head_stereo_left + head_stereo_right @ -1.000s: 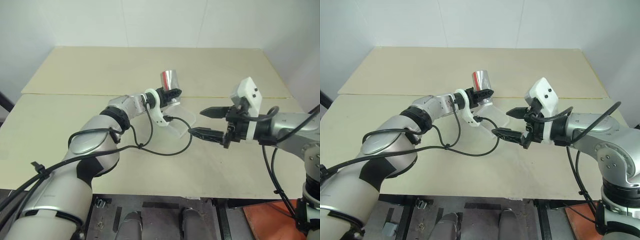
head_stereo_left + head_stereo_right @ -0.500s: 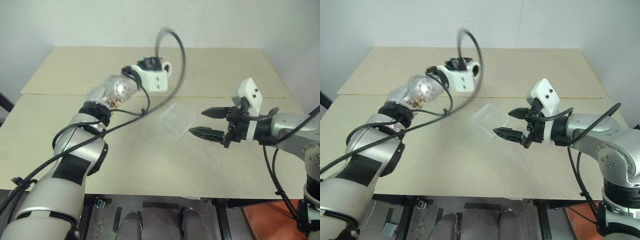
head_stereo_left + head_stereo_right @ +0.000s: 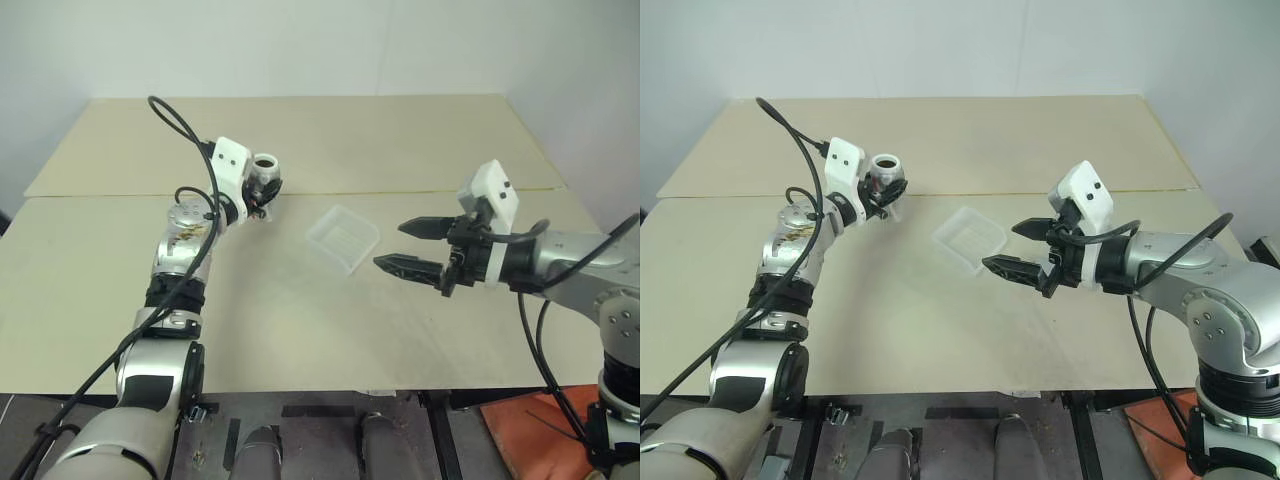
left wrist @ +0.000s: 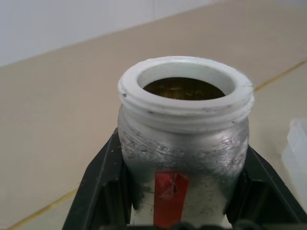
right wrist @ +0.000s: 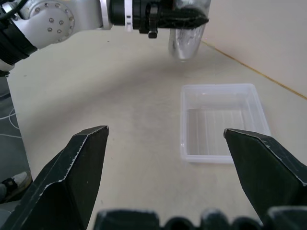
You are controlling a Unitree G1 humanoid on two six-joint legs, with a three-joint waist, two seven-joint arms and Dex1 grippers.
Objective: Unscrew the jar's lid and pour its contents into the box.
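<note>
Above the table, to the left of the box, the left claw is clamped on the jar, upright and lidless, held clear of the surface. Right of the box, the right claw hangs with its fingers spread wide, empty and touching nothing.

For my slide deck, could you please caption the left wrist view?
Left gripper shut on the open, lidless jar.
</note>
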